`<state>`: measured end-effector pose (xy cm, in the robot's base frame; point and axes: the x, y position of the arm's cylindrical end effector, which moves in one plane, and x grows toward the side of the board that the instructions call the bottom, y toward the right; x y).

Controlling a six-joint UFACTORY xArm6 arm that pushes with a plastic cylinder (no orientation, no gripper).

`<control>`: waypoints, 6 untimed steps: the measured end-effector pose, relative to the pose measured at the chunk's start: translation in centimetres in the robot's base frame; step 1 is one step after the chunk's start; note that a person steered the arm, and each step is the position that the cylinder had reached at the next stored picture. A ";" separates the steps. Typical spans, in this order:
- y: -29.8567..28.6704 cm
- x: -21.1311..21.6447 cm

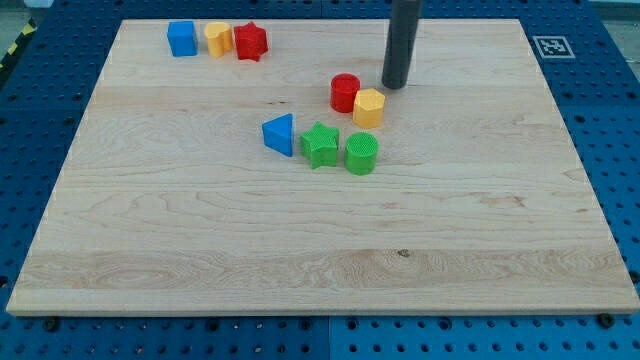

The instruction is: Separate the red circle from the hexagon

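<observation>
Pale wooden counter (200, 230) lies bare nearest the view's bottom. Past it sit a green plastic cylinder (361, 153), a green star block (320, 145) and a blue triangle block (280, 134). Beyond, the red circle block (345, 92) touches the yellow hexagon block (368, 107) at its 4 o'clock. Both look light, rigid and easy to slide. No hand exists; my tip (395, 86) stands just beside the hexagon's 1 o'clock, so I would push the circle's side toward 9 o'clock.

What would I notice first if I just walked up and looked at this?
Probably the dark rod reaching down from the view's top, my tip resting just right of the red circle block and yellow hexagon block, which touch mid-board. Below them sit a blue triangle block, green star block and green cylinder block.
</observation>
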<state>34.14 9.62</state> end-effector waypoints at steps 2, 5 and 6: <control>-9.2 1.5; -13.1 0.8; -14.8 0.8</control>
